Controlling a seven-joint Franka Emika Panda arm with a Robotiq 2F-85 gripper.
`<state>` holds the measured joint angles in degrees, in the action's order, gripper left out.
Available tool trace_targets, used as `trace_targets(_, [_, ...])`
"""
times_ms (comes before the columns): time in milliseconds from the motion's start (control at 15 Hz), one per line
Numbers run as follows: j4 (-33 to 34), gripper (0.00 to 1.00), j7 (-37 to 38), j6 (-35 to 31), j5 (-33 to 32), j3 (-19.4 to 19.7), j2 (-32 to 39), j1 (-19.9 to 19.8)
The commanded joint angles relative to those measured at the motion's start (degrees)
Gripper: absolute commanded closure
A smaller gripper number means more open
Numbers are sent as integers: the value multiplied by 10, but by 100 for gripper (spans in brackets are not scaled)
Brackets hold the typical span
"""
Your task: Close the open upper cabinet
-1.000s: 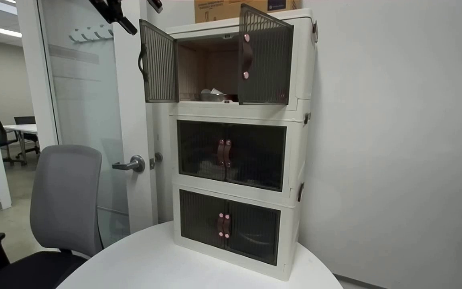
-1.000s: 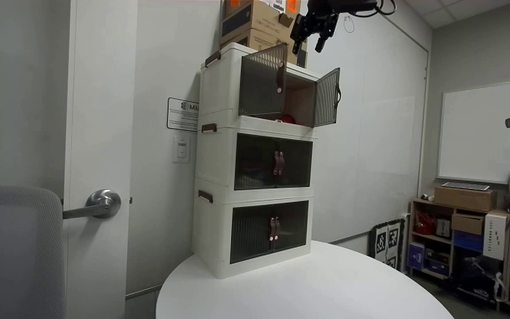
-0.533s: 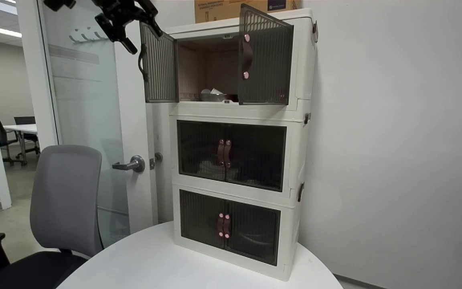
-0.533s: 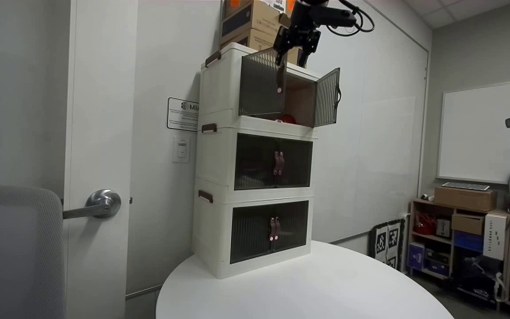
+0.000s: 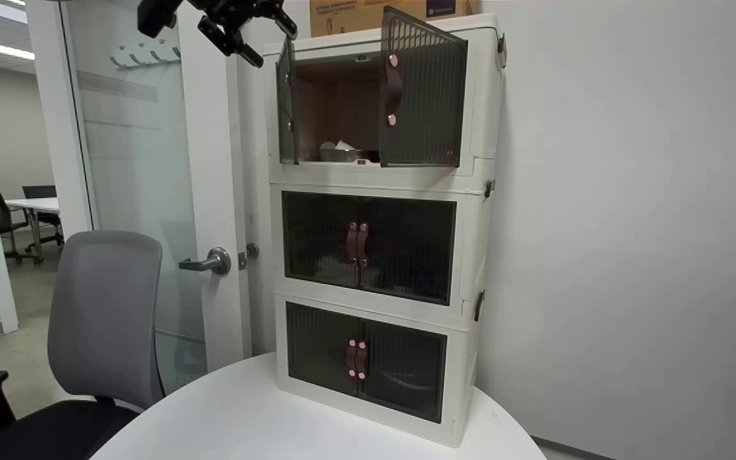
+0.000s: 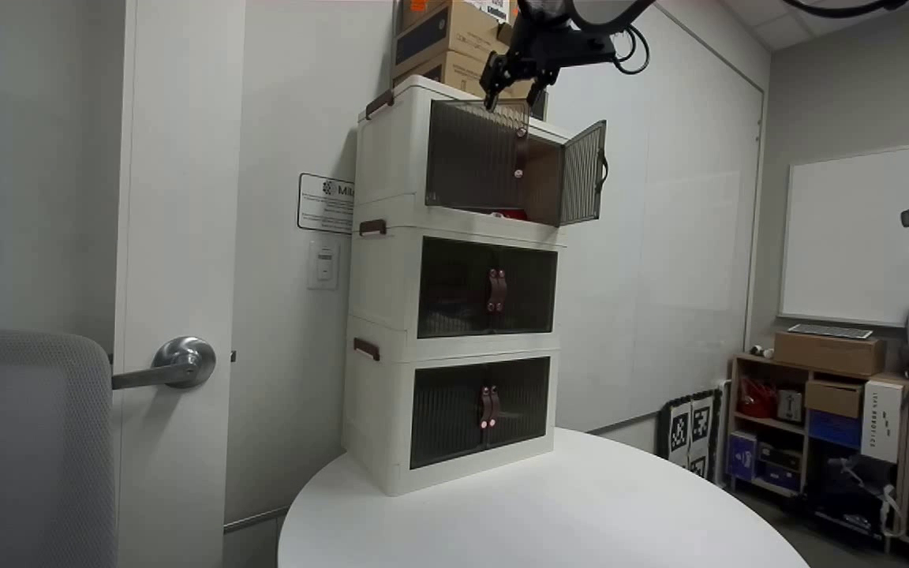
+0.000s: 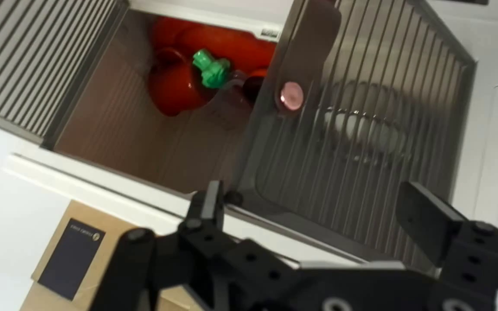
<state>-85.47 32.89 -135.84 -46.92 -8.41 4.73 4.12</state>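
Observation:
The upper cabinet [image 5: 486, 96] is the top tier of a white stack and also shows in an exterior view [image 6: 391, 150]. Its smoky ribbed door [image 5: 287, 108], also seen in an exterior view [image 6: 470, 158], stands ajar. The opposite door [image 5: 429, 102] stands wide open [image 6: 583, 173]. My gripper [image 5: 273, 46] is open and empty, high in front of the ajar door [image 6: 512, 101]. In the wrist view, one finger [image 7: 210, 203] is at that door's [image 7: 339, 177] upper free corner; contact is unclear. The other finger [image 7: 430, 216] is over its face.
Red items [image 7: 175, 88] and a green item [image 7: 212, 71] lie inside the cabinet. Cardboard boxes [image 6: 462, 47] stand on top. Shut middle [image 5: 406, 249] and lowest [image 5: 406, 364] tiers are below, on a round white table [image 5: 234, 409]. A grey chair [image 5: 106, 313] stands beside it.
My gripper has moved toward the cabinet. The door near it has swung partly inward from wide open. The opposite door has not moved.

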Motion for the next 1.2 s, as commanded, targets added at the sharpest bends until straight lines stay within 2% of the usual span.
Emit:
trace_targets(0, [8, 0, 96, -67, -139, 24, 12, -7])
trace_targets(200, [12, 0, 192, -104, -272, 51, 24, -19])
trace_targets(400, [21, 0, 253, -116, -349, 76, 45, -37])
trace_targets(533, [26, 0, 268, -127, -366, 90, 62, -52])
trace_targets(800, [51, 0, 265, -163, -360, 108, 100, -80])
trace_targets(1133, [27, 0, 216, -216, -298, 102, 86, -113])
